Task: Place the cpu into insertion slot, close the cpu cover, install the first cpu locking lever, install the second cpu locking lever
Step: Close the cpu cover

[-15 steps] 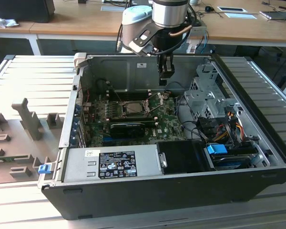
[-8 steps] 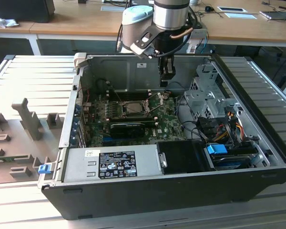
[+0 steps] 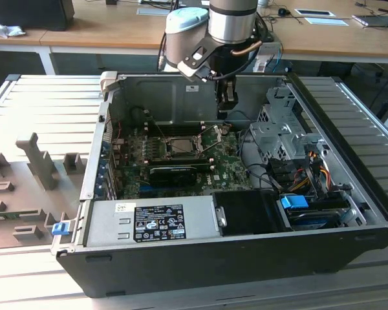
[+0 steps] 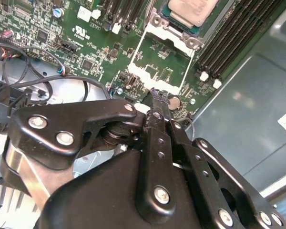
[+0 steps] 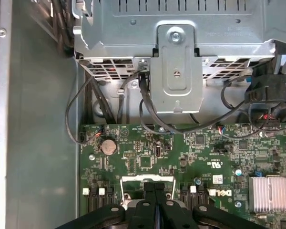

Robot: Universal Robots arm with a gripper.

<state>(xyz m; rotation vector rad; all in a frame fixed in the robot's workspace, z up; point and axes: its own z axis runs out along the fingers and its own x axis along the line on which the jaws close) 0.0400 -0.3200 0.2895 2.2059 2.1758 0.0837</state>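
Step one looks done: you have the cpu seated in the insertion slot, silvery top up, on the green motherboard inside the open computer case.

Step two is not done. The cpu cover is swung open away from the slot, and in the second wrist view board parts show through its window. In the first wrist view its free edge lies just ahead of the fingertips. With the cover up, I judge both locking-lever steps as left too. So roughly one of four done.

Your gripper hangs low inside the case, just beside the slot, on the exterior view's right of it. Fingers are pressed together with no visible gap in both wrist views. Nothing is clamped between them as far as I can see. The tip sits right at the cover's free edge, but I can't tell whether it touches or is a hair off. It is well clear of the cpu itself.
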